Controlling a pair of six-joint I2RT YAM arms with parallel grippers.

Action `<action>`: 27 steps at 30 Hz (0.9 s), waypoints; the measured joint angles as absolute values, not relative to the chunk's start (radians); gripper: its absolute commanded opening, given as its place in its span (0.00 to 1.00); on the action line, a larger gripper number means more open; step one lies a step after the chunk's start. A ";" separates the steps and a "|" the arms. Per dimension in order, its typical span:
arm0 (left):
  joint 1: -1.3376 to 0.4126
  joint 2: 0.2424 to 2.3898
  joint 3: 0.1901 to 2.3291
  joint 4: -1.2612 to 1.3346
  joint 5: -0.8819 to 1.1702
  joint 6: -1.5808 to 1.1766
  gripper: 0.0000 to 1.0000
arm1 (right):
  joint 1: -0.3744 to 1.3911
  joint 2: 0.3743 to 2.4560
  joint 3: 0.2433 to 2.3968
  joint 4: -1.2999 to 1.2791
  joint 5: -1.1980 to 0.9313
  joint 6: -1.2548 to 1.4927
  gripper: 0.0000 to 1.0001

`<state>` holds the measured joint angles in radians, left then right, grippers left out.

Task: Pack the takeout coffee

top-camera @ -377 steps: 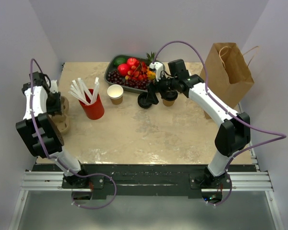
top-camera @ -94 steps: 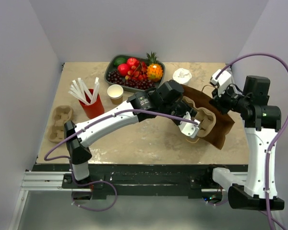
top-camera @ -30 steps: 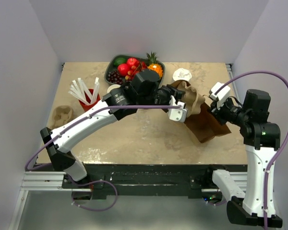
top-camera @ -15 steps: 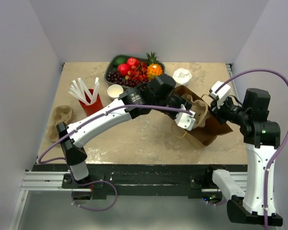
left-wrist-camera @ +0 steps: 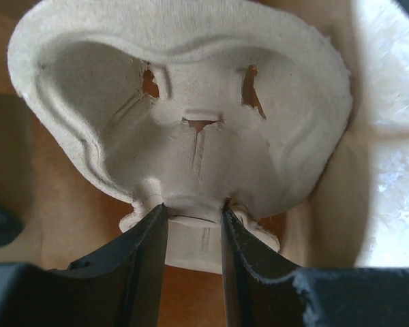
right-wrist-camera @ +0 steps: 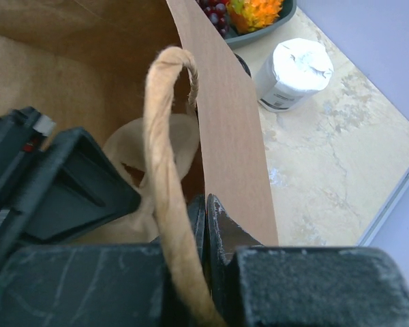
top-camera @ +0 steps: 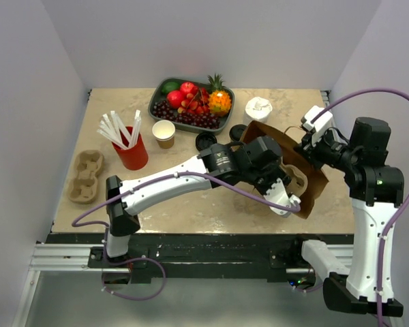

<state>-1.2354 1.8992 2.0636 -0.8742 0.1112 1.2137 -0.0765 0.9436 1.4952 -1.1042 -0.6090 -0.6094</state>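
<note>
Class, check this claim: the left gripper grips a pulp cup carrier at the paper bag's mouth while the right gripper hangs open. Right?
No: the right gripper is shut on the rim of the paper bag, as the right wrist view shows. The left gripper does grip the pulp cup carrier.

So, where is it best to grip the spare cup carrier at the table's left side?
Probably at the narrow waist of the spare cup carrier, between its two wells, coming straight down from above. It lies flat on the table, wells up, so the sides offer only a thin rim.
</note>
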 measured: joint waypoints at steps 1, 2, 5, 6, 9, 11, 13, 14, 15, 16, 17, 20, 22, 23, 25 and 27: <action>-1.241 1.914 2.072 -0.874 0.081 1.209 0.00 | -0.076 0.942 1.495 -1.107 -0.613 -0.609 0.00; -1.246 1.925 2.077 -0.875 0.056 1.202 0.00 | -0.076 0.940 1.495 -1.110 -0.620 -0.609 0.00; -1.259 1.966 2.085 -0.867 -0.042 1.173 0.00 | -0.076 0.930 1.494 -1.118 -0.629 -0.609 0.00; -1.261 1.978 2.082 -0.862 -0.073 1.166 0.00 | -0.076 0.926 1.493 -1.122 -0.632 -0.609 0.00; -1.266 2.000 2.063 -0.846 -0.151 1.143 0.00 | -0.076 0.915 1.493 -1.136 -0.648 -0.611 0.00; -1.266 2.012 2.063 -0.843 -0.188 1.132 0.00 | -0.076 0.912 1.493 -1.145 -0.650 -0.615 0.00; -1.266 2.022 2.062 -0.837 -0.221 1.118 0.00 | -0.076 0.907 1.493 -1.161 -0.654 -0.629 0.00; -1.266 2.026 2.062 -0.834 -0.234 1.114 0.00 | -0.076 0.906 1.493 -1.169 -0.657 -0.638 0.00; -1.266 2.029 2.061 -0.831 -0.246 1.110 0.00 | -0.076 0.904 1.493 -1.177 -0.663 -0.648 0.00; -1.266 2.031 2.057 -0.827 -0.255 1.108 0.00 | -0.076 0.902 1.492 -1.187 -0.670 -0.656 0.00; -1.266 2.033 2.052 -0.825 -0.265 1.106 0.00 | -0.076 0.900 1.490 -1.196 -0.675 -0.662 0.00; -1.266 2.053 2.046 -0.825 -0.282 1.099 0.00 | -0.076 0.885 1.473 -1.225 -0.689 -0.688 0.00; -1.267 2.072 2.043 -0.825 -0.286 1.091 0.00 | -0.076 0.874 1.461 -1.245 -0.698 -0.701 0.00; -1.267 2.080 2.039 -0.825 -0.286 1.089 0.00 | -0.076 0.871 1.455 -1.255 -0.701 -0.708 0.00; -1.270 2.098 2.028 -0.827 -0.286 1.081 0.00 | -0.076 0.863 1.444 -1.273 -0.703 -0.717 0.00; -1.274 2.112 2.016 -0.825 -0.286 1.075 0.00 | -0.079 0.856 1.430 -1.277 -0.702 -0.723 0.00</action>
<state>-1.2739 2.1124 2.0159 -0.8246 -0.2863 1.0748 -0.0788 0.8562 1.4300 -1.2770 -0.7021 -0.7231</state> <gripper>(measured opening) 0.386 0.019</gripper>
